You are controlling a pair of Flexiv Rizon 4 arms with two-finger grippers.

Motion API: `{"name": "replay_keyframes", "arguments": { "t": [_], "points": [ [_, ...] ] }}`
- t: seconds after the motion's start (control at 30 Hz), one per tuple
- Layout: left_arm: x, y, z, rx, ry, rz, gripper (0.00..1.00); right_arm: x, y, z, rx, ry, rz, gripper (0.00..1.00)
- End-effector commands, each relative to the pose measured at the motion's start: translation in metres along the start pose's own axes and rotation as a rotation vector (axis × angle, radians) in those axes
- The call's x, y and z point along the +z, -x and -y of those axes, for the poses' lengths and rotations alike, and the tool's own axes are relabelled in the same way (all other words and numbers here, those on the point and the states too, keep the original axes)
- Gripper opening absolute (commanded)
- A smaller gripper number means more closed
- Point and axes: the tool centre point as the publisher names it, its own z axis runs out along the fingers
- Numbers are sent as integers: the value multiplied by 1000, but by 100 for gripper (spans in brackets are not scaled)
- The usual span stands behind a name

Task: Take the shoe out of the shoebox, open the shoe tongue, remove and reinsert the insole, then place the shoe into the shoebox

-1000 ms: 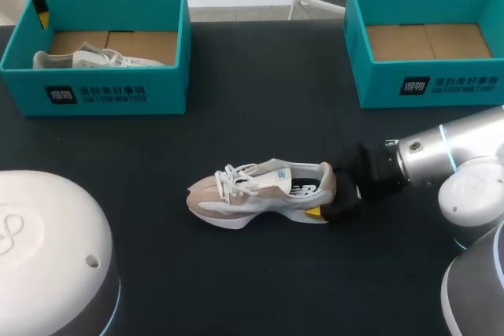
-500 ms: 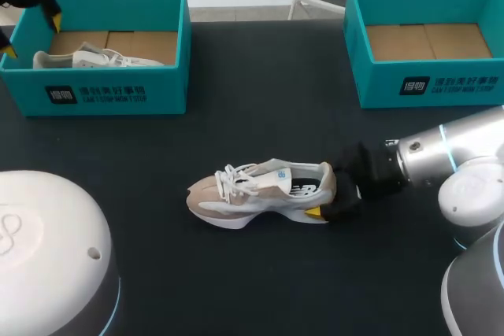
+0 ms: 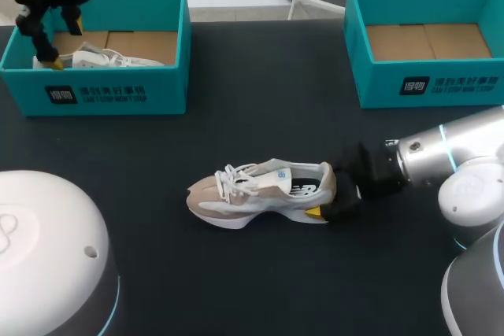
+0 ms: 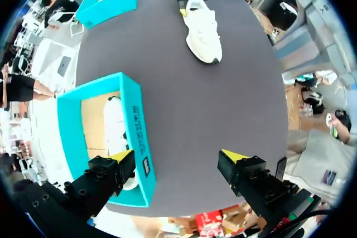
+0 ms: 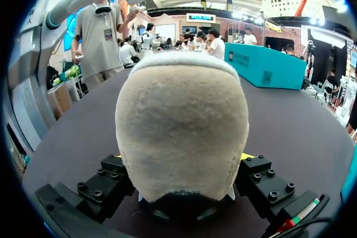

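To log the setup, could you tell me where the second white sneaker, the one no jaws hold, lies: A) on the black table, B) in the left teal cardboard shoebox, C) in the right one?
B: that white sneaker lies on the brown floor of the left teal cardboard shoebox.

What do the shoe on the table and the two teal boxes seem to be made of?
The shoe: probably fabric and suede; its heel shows a matte, fuzzy beige nap, the sole smooth white, perhaps foam. The boxes: likely cardboard, with matte teal walls and bare brown floors showing a flap seam.
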Motion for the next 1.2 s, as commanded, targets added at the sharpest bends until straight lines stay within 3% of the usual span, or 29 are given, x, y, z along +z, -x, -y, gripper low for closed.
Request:
{"name": "replay_keyframes", "arguments": {
  "t": [0.03,0.13,0.23,0.8,0.93,1.0,1.2],
  "points": [
    [2,-7,21,-910,-169,21,100,2,1,1,-1,-2,2,0],
    [9,-13,41,-1095,-180,-29,100,2,1,1,-1,-2,2,0],
    [14,-16,63,-1122,-171,-43,100,2,1,1,-1,-2,2,0],
    [14,-16,63,-1122,-171,-43,100,2,1,1,-1,-2,2,0],
    [21,-39,89,-1244,-195,7,100,2,1,1,-1,-2,2,0],
    [22,-44,99,-1283,-237,16,100,2,1,1,-1,-2,2,0],
    [31,-55,129,-1422,-241,-12,100,2,1,1,-1,-2,2,0]
  ]
}}
